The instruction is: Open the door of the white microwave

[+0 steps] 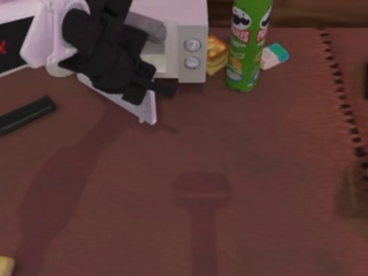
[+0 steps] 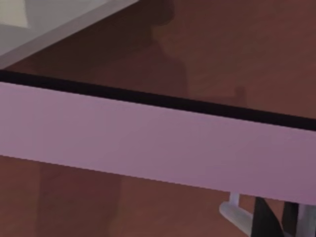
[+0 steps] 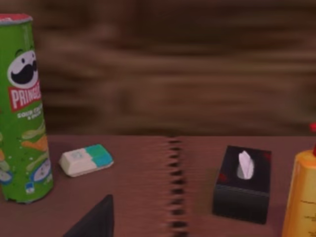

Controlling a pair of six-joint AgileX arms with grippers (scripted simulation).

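The white microwave (image 1: 185,34) stands at the table's back left, its two silver knobs (image 1: 192,53) facing forward. Its door (image 1: 148,110) is swung out toward the front, and the grey cavity (image 1: 150,29) shows behind it. My left gripper (image 1: 156,87) reaches down over the door's free edge, shut on the door's pale handle (image 2: 238,214). In the left wrist view the door (image 2: 158,143) fills the middle as a broad pale band with a black edge. The right arm is outside the top view; one black fingertip (image 3: 98,221) shows in the right wrist view.
A green chip can (image 1: 247,43) stands right of the microwave, a toast piece (image 1: 216,53) between them and a white-teal eraser (image 1: 275,56) beyond. A black bar (image 1: 26,113) lies at the left. A black tissue box (image 3: 243,183) and yellow bottle (image 3: 301,197) sit farther right.
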